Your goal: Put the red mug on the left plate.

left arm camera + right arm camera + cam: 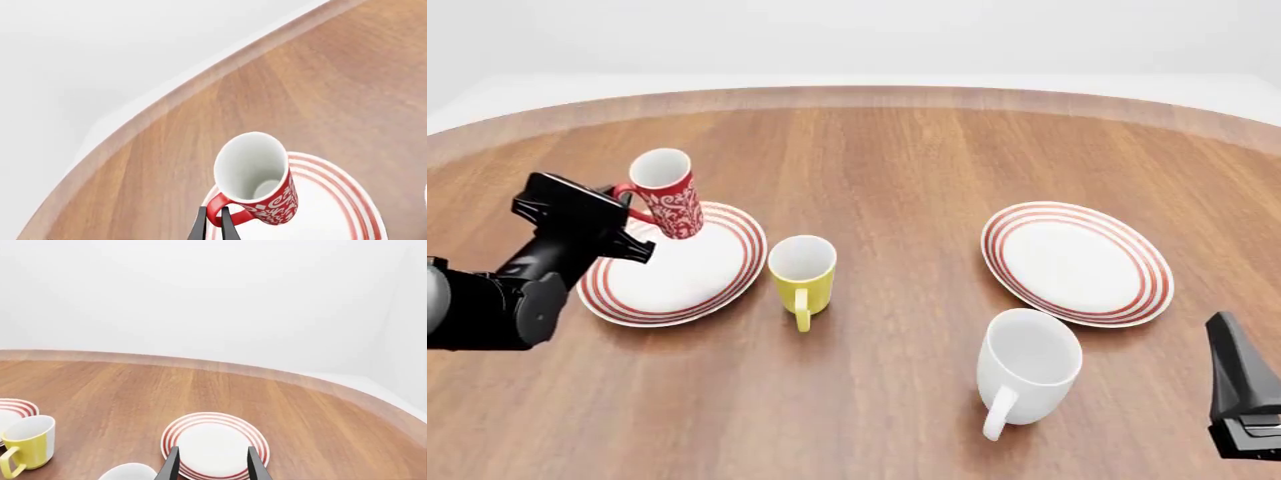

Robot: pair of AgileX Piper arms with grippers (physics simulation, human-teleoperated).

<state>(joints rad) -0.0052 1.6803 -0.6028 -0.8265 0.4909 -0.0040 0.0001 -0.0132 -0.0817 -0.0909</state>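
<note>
red swirl-patterned mug [666,193], red-ringed plate [681,272]

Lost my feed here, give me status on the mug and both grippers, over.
Left gripper shut on red mug handle, mug tilted over left plate. Right gripper open, holding nothing. Yellow mug beside the plate, not blocking.

My left arm [487,300] is matte black with a rounded grey joint at the frame's edge and a boxy black wrist. My left gripper [213,225] has thin, flat black fingers. My right gripper [209,465] shows two slim dark blades.
</note>
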